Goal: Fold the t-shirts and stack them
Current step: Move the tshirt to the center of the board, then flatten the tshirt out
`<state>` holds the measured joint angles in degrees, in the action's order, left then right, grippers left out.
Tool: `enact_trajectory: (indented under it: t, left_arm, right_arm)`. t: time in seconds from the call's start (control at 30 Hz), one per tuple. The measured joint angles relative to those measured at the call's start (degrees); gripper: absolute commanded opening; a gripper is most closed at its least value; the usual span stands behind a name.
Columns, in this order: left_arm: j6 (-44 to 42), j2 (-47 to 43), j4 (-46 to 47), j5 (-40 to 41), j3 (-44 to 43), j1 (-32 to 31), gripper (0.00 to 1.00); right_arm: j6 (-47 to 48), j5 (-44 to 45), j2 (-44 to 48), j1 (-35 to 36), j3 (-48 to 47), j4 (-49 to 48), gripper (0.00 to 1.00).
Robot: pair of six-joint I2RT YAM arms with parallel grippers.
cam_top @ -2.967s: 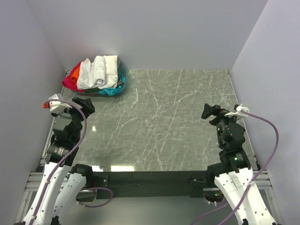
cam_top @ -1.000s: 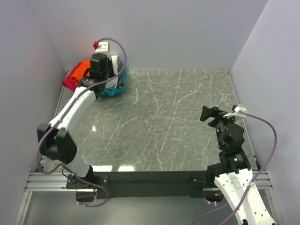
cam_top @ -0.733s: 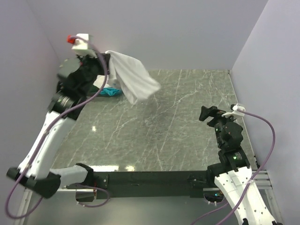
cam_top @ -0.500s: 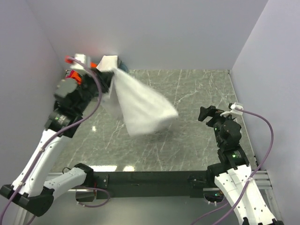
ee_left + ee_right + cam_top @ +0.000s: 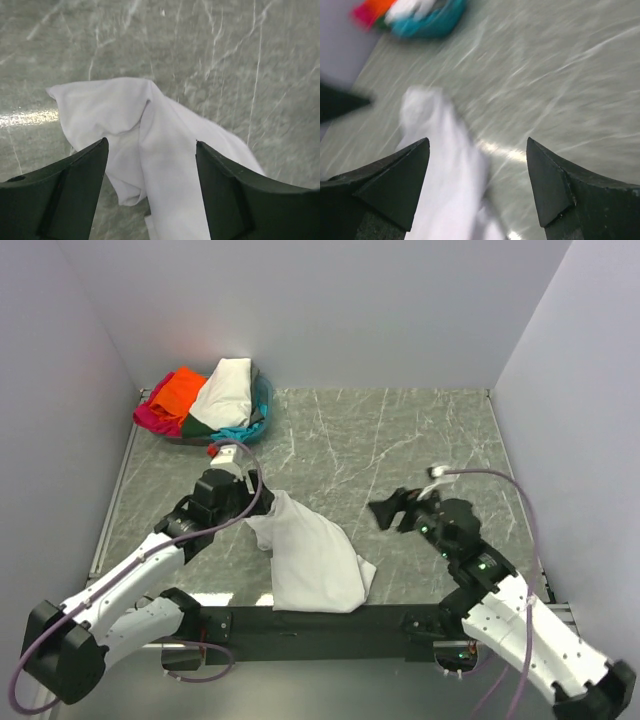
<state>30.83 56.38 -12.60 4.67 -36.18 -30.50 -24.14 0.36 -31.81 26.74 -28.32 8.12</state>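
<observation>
The plain white t-shirt (image 5: 312,555) lies crumpled on the marble table near the front edge; it also shows in the left wrist view (image 5: 150,145) and, blurred, in the right wrist view (image 5: 450,170). My left gripper (image 5: 243,480) is open and empty, just left of and above the shirt's upper end. My right gripper (image 5: 385,512) is open and empty, to the right of the shirt. The other t-shirts, cream-white (image 5: 225,390), orange (image 5: 180,390), magenta-pink (image 5: 150,418) and teal (image 5: 238,432), sit piled at the back left.
The pile of shirts rests in a bowl-like holder (image 5: 262,400) in the back left corner. Grey walls close the table on the left, back and right. Bare marble table top (image 5: 400,440) lies behind and right of the white shirt.
My left arm swung the white shirt from the pile down onto the front of the table and let it go. My right arm has reached forward and left toward the shirt.
</observation>
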Motion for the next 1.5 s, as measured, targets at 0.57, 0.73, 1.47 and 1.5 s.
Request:
enact_trajectory:
  t: [0.57,0.73,1.47,1.5]
  left_arm:
    - [6.5,12.0,7.8,8.6,6.1,2.8,0.79]
    - [6.6,14.9,8.9,8.5,6.0,4.3,0.77]
    - [7.8,19.6,8.7,5.1,5.3,4.7,0.07]
    - [7.6,19.6,8.7,5.0,5.2,4.7,0.02]
  right_arm:
    - [-15.3,16.9,-31.9,51.0,-6.4,-1.3,0.82]
    - [-17.4,19.8,-40.8,55.6,-12.2,-0.7,0.82]
    - [-19.6,19.4,-61.6,57.7,-21.5,1.8,0.22]
    - [-19.3,19.3,-62.5,57.7,-21.9,1.9,0.10]
